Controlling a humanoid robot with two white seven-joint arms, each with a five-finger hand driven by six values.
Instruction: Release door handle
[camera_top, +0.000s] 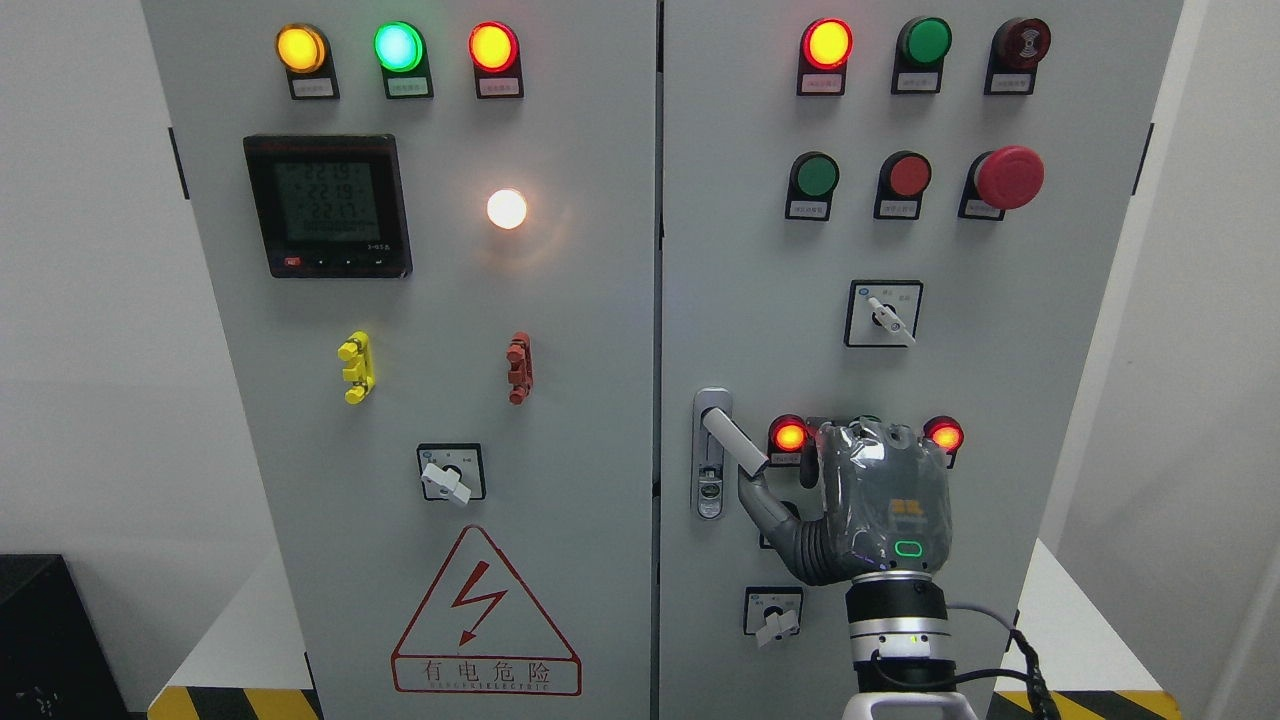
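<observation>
The silver door handle (711, 455) sits at the left edge of the cabinet's right door (760, 300). Its lever (733, 440) is swung out and slants down to the right. My right hand (782, 474) comes up from the bottom edge, right of the middle, with its grey back toward the camera. The thumb (762, 500) stretches left and ends just under the lever's tip, touching it or nearly so. A dark finger (808, 465) points up beside the lever without wrapping it. The hand holds nothing. The left arm is out of view.
Lit red lamps (789, 436) flank the hand. A rotary switch (773, 612) sits below the thumb and another (884, 313) above. A red mushroom stop button (1008, 177) juts out at upper right. The left door (450, 330) carries a meter, lamps and a warning triangle.
</observation>
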